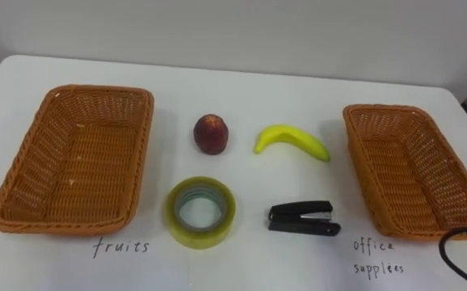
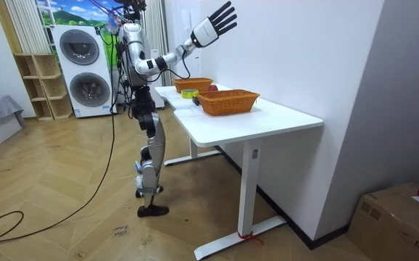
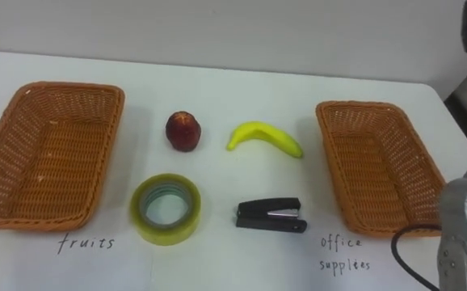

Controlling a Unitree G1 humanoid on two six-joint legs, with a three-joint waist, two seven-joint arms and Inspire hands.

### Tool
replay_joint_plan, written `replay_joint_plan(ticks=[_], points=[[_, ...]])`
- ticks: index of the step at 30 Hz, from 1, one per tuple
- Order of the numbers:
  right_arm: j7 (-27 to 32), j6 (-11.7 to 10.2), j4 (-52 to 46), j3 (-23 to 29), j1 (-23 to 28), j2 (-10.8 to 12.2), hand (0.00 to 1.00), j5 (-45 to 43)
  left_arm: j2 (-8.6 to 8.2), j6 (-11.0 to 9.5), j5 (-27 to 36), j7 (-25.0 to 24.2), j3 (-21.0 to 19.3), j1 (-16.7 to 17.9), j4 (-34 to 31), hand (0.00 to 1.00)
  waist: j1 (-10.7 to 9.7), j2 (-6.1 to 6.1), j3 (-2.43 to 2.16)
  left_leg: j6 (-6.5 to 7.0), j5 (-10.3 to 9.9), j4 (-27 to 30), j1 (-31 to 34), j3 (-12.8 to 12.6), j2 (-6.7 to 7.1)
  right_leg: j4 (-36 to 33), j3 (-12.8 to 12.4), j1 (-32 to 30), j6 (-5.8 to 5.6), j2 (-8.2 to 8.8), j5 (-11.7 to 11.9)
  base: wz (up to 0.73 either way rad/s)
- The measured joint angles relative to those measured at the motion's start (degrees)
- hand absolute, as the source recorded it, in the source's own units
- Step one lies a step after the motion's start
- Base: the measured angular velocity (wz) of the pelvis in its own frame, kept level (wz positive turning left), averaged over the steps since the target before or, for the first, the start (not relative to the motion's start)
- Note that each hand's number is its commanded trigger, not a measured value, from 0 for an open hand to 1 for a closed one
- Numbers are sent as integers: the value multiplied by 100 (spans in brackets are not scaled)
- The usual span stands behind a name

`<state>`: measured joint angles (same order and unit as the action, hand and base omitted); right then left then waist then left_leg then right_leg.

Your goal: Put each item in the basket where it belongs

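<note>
Findings: nothing is sorted yet. All four items lie on the table between the two wicker baskets, and both baskets are empty.

The red fruit and the banana form the far row. The roll of tape and the black stapler form the near row. All four are well apart, which looks meant to leave room for a grasp.

Handwritten labels fix the destinations. The left basket has "fruits" written before it, and the right basket has "office supplies".

Your right hand is raised high over the table's near end in the room view, fingers spread straight and grasping nothing. It is clear of every item, so I judge you have not committed to a first pick.
</note>
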<state>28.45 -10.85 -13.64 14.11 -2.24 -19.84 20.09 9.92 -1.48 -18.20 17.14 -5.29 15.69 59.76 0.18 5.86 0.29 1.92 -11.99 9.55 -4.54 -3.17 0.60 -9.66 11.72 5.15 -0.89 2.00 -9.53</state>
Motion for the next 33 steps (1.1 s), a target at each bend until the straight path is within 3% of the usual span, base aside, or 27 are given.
replay_joint_plan(ticks=[9,25,33], points=[[-1070,48,168,-170,1,-33,0,-600,3,-10,-12,-166,-24,-45,-16,0,19,-37,18,0,0,2,9,16,2,1,-19,0,0,0,0,0],[-1909,108,396,-405,5,-35,0,-912,6,-11,-401,-275,-12,-58,-164,0,45,-38,-23,0,0,15,-2,7,-2,3,-44,7,0,0,0,-1],[-2863,506,402,-686,31,-150,0,-1074,22,36,-508,-260,58,-43,-423,0,26,-22,-29,0,0,10,12,7,0,-11,-52,3,3,0,2,0]])
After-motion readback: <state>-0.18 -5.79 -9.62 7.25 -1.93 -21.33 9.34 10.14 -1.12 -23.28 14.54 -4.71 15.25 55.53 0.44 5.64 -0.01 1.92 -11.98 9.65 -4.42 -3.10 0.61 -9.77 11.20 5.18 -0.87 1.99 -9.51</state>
